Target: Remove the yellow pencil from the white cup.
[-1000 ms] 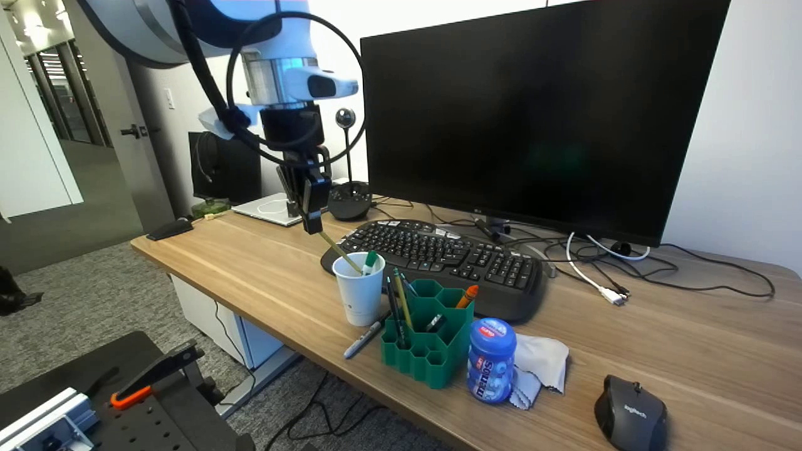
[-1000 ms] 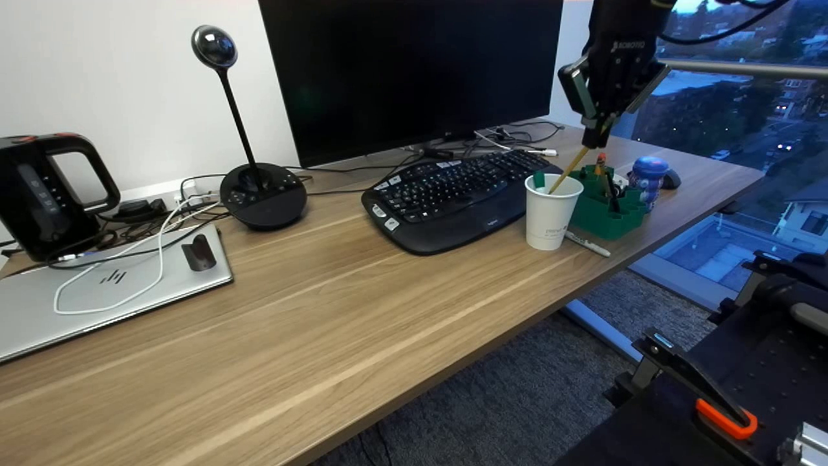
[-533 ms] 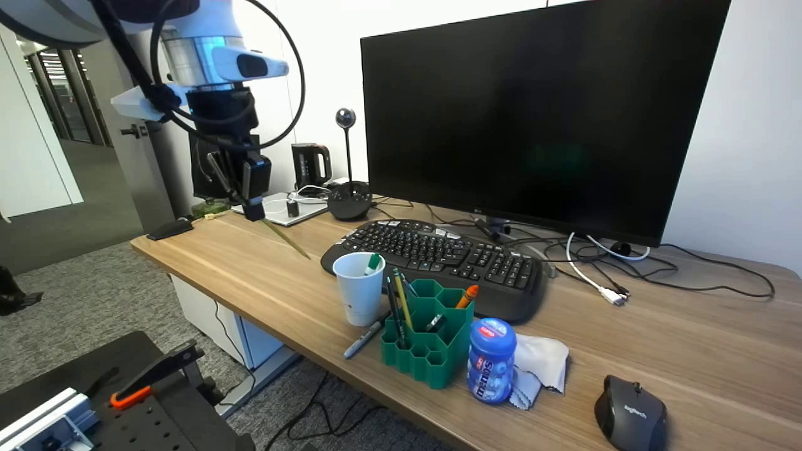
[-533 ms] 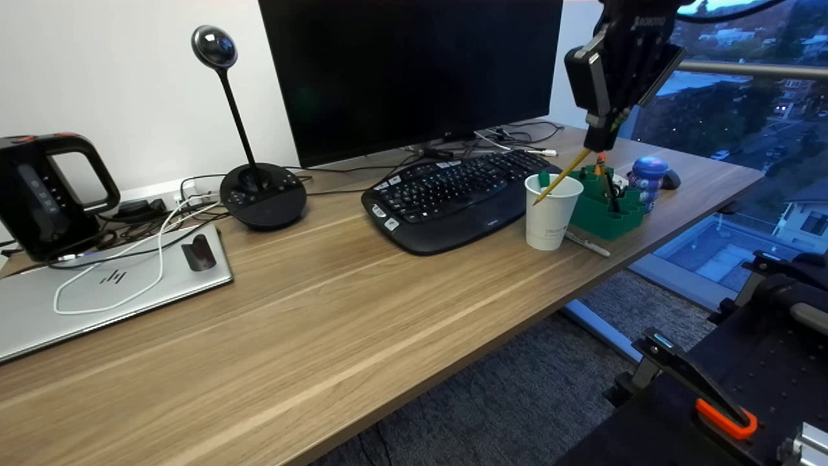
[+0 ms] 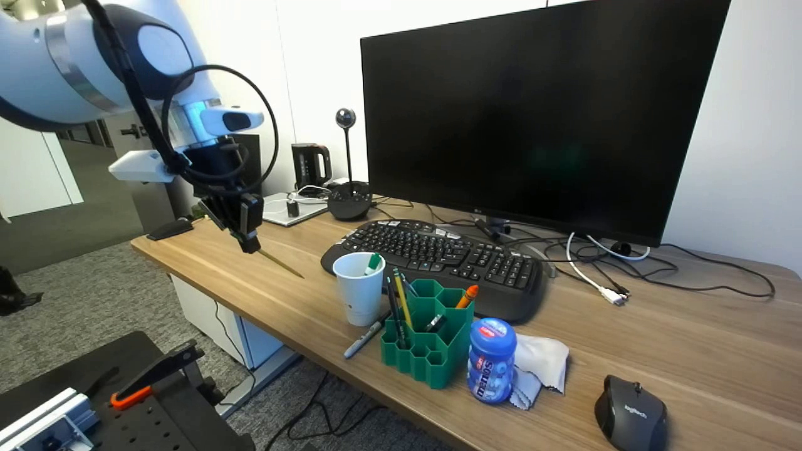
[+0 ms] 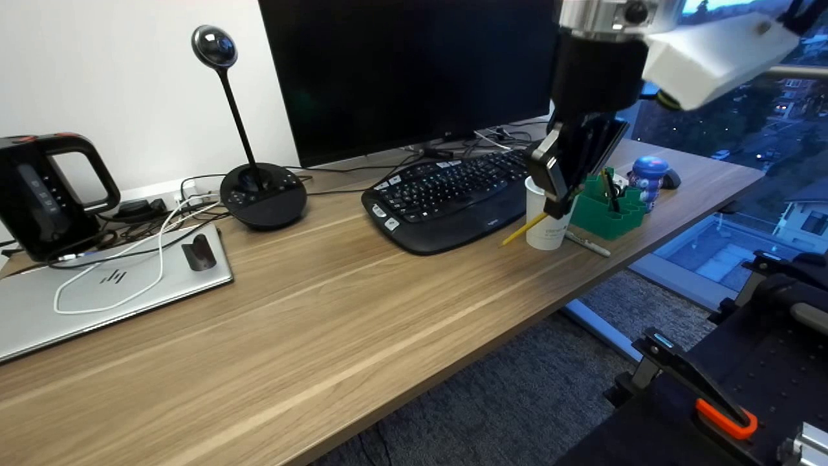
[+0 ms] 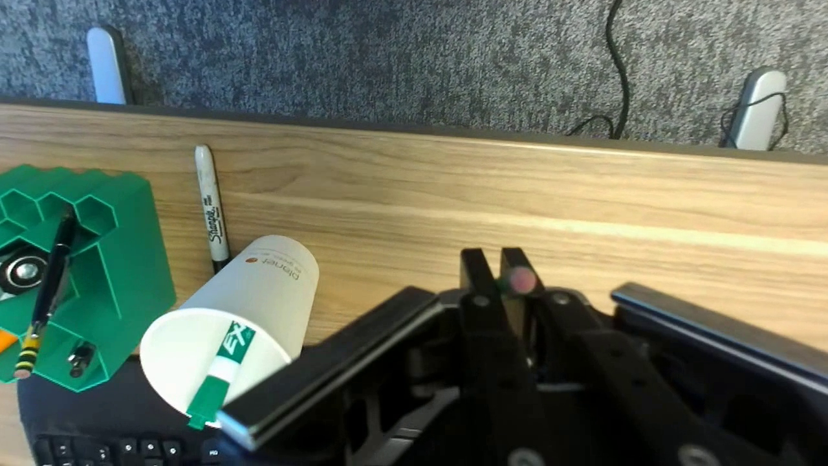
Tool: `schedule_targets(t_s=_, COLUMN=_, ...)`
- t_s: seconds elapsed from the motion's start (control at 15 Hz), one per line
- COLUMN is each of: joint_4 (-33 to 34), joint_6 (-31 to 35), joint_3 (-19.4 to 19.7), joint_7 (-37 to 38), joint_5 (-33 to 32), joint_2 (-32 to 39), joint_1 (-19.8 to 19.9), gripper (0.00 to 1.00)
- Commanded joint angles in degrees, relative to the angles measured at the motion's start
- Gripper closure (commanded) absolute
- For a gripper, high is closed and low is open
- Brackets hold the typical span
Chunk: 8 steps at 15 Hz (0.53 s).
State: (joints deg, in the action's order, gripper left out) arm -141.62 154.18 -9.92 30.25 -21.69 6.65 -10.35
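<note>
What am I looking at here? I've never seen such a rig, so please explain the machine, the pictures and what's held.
The machine is a single robot arm ending in a black two-fingered gripper. Two pictures come from cameras standing outside the robot; the third comes from a camera on its wrist, looking past the gripper towards the desk.

The gripper is closed on a yellow pencil, whose tip points downward, outside the white cup. The pink dot in the wrist view appears to be its eraser.

A green-and-white marker leans inside the cup; a Sharpie lies near it. Also on the desk: a green organizer, keyboard, Mentos tub, mouse and monitor.
</note>
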Motion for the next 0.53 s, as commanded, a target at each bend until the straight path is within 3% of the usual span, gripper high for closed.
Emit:
schedule_targets(t_s=0.0, joint_4=4.4, joint_6=3.7, joint_3=3.6, joint_7=11.6, joint_5=-14.0, joint_2=8.1, joint_1=-2.3, gripper=0.98)
schedule_targets(t_s=0.2, joint_4=7.9, joint_6=6.2, joint_3=7.9, joint_7=22.4, joint_5=-26.3, joint_2=13.7, joint_1=-5.2, gripper=0.98)
schedule_targets(t_s=0.47, joint_4=12.1, joint_6=6.2, joint_3=10.7, joint_7=31.4, joint_5=-34.1, joint_2=18.9, joint_1=-8.1, gripper=0.98)
